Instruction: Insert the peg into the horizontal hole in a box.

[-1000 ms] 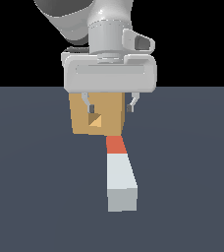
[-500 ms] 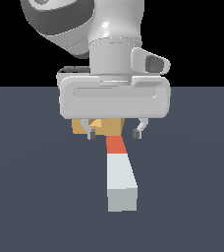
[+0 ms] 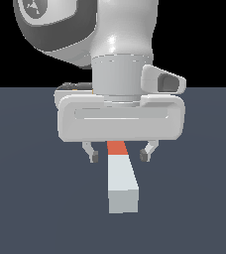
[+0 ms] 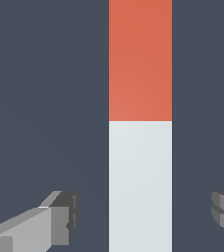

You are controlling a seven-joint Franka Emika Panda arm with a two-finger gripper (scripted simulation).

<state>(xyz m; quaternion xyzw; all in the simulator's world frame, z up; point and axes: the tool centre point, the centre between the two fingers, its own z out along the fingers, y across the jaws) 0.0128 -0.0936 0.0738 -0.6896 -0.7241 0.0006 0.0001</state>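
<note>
Exterior, gripper: jaws spread wide, holding nothing, poised low over the peg with a finger on either side, apparently so a closing squeeze would catch the bar across its width.
Exterior, peg: lies flat on the floor, orange end pointing away behind the hand.
Exterior, box: hidden by the arm; the hole cannot be seen.
Wrist, peg: runs straight between the fingertips, centred, untouched.
Wrist, aim: fingers flank the pale half, probably to leave the orange end free for insertion.
</note>
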